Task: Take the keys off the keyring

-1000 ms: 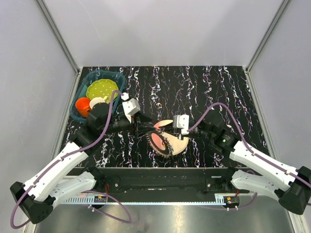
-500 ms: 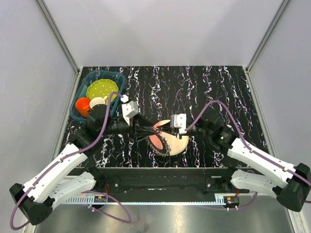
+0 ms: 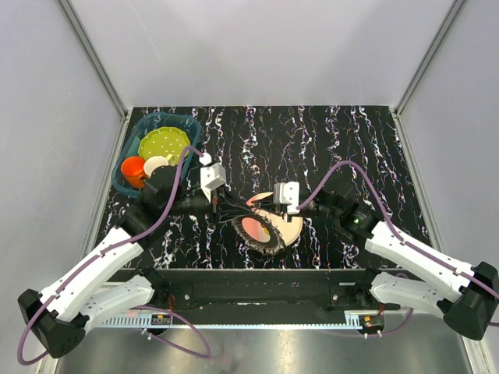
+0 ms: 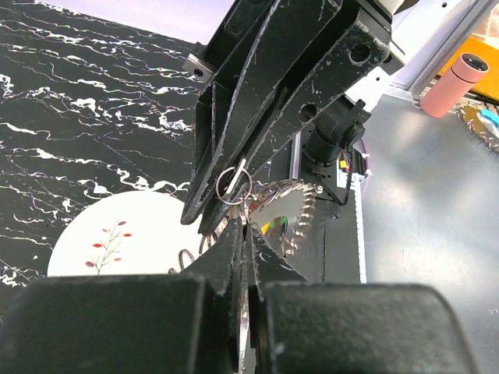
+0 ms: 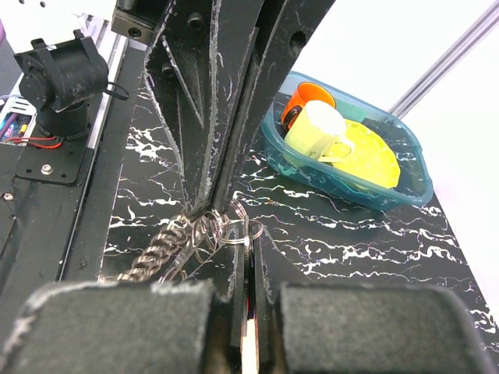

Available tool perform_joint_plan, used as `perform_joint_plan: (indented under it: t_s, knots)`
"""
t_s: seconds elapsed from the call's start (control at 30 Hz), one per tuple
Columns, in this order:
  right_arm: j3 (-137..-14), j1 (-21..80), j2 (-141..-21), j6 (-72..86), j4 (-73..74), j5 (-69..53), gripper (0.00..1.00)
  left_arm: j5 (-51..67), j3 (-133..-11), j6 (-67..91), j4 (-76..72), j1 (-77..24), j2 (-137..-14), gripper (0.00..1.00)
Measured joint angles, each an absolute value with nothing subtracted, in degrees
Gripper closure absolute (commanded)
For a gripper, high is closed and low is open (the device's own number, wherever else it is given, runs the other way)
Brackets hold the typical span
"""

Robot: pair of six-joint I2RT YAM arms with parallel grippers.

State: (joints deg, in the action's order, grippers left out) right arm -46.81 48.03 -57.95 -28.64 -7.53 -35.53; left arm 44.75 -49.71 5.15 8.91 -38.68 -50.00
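Black marbled tabletop [image 3: 327, 140]. A teal basket [image 3: 127, 149] is seen at 10 o'clock, holding a yellow plate [image 3: 164, 142], an orange cup [image 3: 132, 167] and a white cup [image 3: 156, 164], well apart from the work. A pink plate [image 3: 290, 227] is set near 6 o'clock of centre. The spiky keyring [image 3: 257, 234] hangs above the plate's 9 o'clock edge, directly under both sets of fingers. A bunch of small split rings [image 5: 234, 230] and a chain [image 5: 156, 253] are crowded at the fingertips, so single keys cannot be picked out.

The left jaws are closed tight, tips at the ring bunch. The right jaws are closed tight too, coming from 3 o'clock to the same bunch. What is pinched by either cannot be told.

Compared with a second ago, the left jaws, then parted, have been closed and brought nearer the right jaws. The plate is unmoved.
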Motion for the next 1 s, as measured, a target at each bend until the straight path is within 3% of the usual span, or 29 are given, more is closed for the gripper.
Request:
perform_joint_plan:
  t_s: [0.47, 0.77, 0.93, 1.0]
  knots:
    - [-45.7, 48.0, -56.5, -31.4, -6.9, -27.4, 0.95, 37.8, -46.8, 7.8, 5.7, -38.7, -49.2, 1.00]
    - [-45.5, 48.0, -55.9, -33.8, -6.5, -25.3, 1.00, 28.2, -46.3, 10.6, 6.1, -38.8, -49.8, 1.00]
    - [-45.5, 48.0, -55.9, -34.2, -6.2, -24.4, 1.00, 24.7, -46.3, 11.4, 7.2, -39.0, -50.1, 0.58]
    - [-45.5, 48.0, -55.9, -34.2, -6.3, -24.2, 1.00, 23.8, -46.3, 11.2, 8.3, -38.9, -50.0, 0.54]
